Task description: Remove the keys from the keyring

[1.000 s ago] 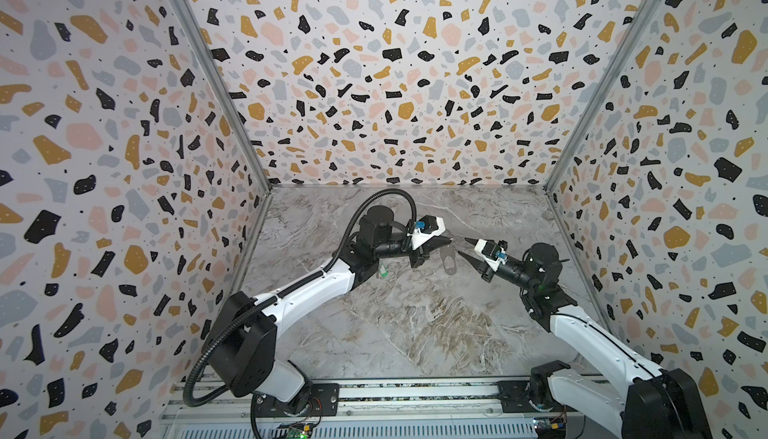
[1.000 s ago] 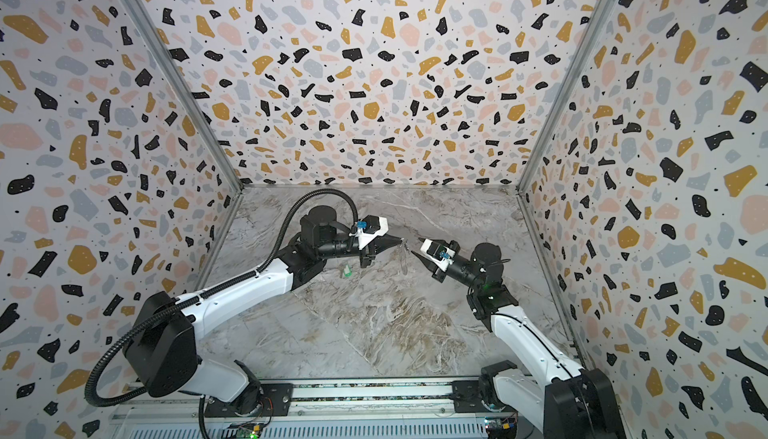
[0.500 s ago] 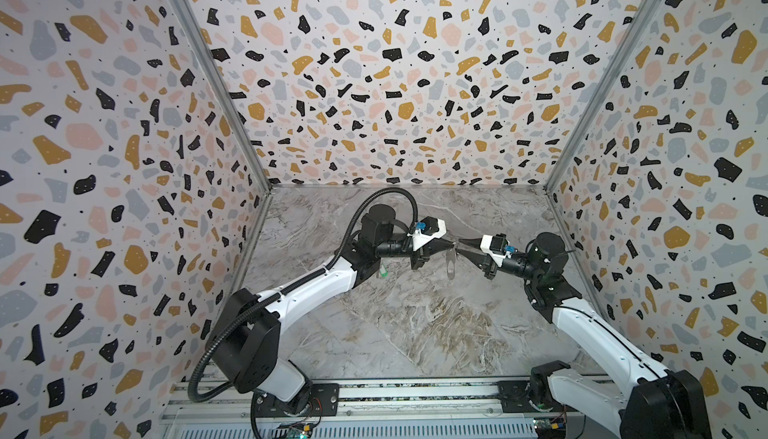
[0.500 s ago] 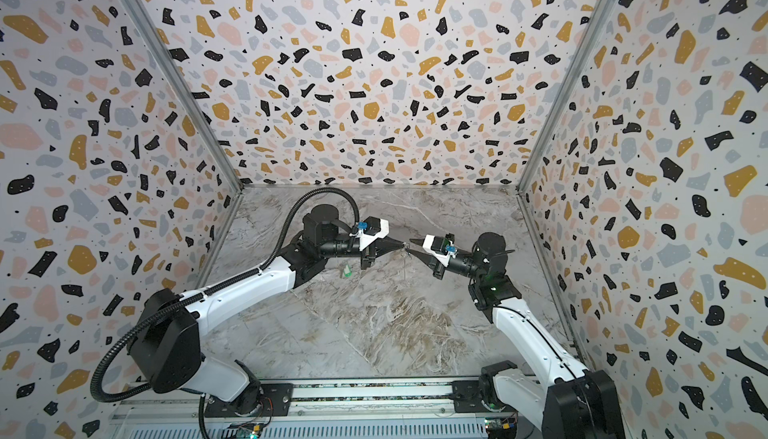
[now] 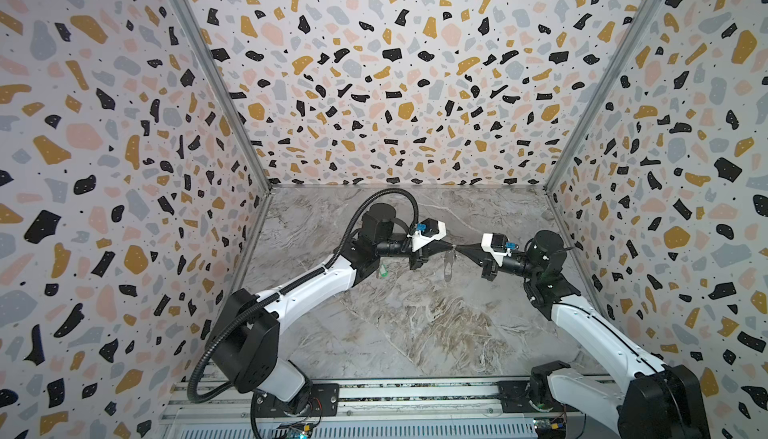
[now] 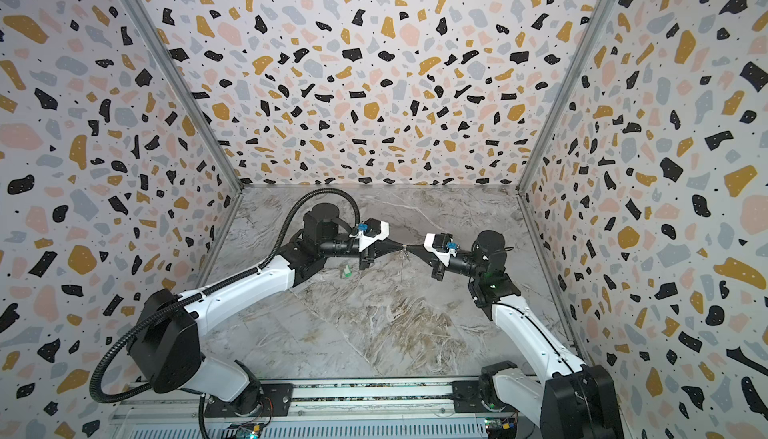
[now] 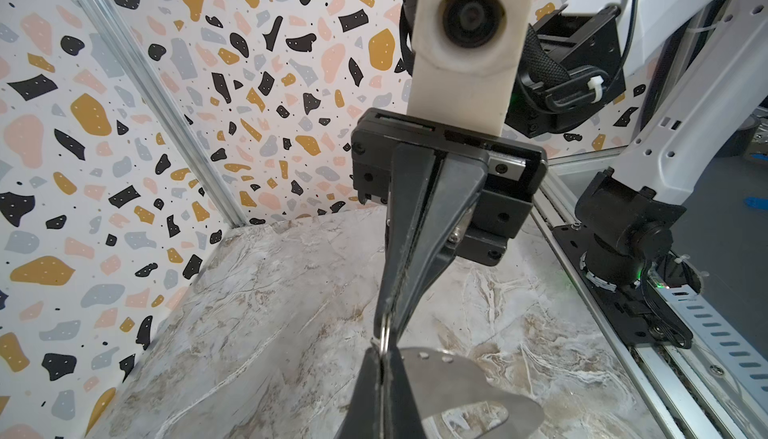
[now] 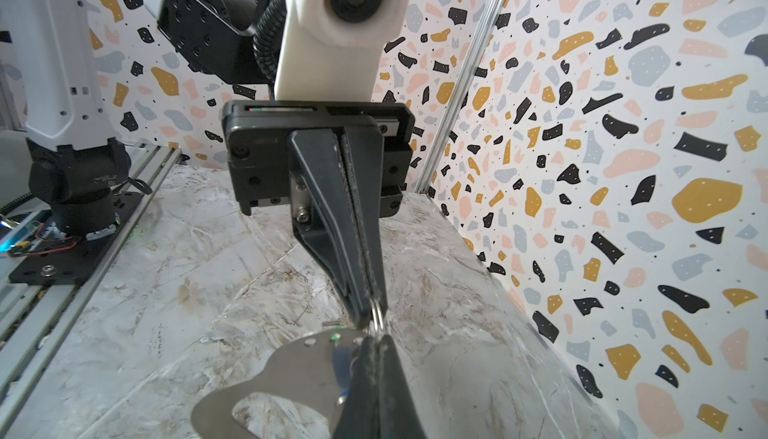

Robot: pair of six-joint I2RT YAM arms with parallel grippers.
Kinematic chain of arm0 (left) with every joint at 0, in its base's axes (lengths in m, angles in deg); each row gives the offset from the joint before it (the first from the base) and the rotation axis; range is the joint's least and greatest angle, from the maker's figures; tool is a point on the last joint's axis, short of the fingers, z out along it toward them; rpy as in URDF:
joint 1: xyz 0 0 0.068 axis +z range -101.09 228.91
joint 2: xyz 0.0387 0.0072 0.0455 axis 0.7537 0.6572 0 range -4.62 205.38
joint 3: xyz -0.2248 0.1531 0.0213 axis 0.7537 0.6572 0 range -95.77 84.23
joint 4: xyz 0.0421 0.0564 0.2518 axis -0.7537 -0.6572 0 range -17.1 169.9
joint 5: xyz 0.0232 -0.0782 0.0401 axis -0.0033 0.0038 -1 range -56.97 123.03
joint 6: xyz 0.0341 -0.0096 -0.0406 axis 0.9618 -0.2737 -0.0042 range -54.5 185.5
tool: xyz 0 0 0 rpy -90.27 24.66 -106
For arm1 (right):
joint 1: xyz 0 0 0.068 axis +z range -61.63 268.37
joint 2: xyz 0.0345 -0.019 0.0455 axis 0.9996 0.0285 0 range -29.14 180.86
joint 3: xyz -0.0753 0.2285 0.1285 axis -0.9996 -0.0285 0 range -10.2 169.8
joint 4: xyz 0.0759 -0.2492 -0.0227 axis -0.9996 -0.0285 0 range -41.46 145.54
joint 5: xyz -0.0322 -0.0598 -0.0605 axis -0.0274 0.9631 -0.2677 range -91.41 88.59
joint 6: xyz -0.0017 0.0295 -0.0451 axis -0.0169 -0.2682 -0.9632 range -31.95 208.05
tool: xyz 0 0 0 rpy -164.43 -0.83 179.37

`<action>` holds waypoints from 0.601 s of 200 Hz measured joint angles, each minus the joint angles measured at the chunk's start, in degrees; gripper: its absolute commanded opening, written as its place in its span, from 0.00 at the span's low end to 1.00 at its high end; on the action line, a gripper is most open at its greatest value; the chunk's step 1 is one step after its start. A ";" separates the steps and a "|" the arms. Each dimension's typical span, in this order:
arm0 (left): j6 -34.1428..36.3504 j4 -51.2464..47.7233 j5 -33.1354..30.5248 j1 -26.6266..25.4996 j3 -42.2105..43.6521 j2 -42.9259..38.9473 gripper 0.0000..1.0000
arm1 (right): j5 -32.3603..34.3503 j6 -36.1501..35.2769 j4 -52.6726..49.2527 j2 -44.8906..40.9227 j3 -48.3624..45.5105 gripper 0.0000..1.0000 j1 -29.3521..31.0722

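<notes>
The right gripper (image 5: 460, 246), open moments ago, now pinches the wire ring (image 7: 385, 335) that the left gripper (image 5: 451, 245) grips. With the key (image 5: 448, 264) dangling beneath, prying can start.

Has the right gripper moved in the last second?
Yes. In both top views the right gripper sits nearer the back wall than before, tip-to-tip with the left gripper, shut on the wire ring.

Lab robot cell: terrazzo-print walls (image 5: 395, 62), alu rail (image 5: 415, 400).
</notes>
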 measured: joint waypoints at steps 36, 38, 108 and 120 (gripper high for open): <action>2.16 -2.71 -1.07 0.00 -1.03 0.00 0.19 | -0.09 0.17 -0.26 0.15 0.02 0.00 -0.02; 2.21 -3.02 -1.31 0.00 -1.20 0.00 0.21 | -0.09 0.11 -0.33 0.15 0.07 0.00 -0.02; 14.88 -16.72 -18.36 -1.60 -6.71 -1.73 0.30 | 3.82 -2.73 -12.61 2.23 6.86 0.00 0.07; 17.84 -19.19 -21.99 -2.78 -8.13 -2.01 0.30 | 4.42 -2.99 -14.23 2.58 7.56 0.00 0.26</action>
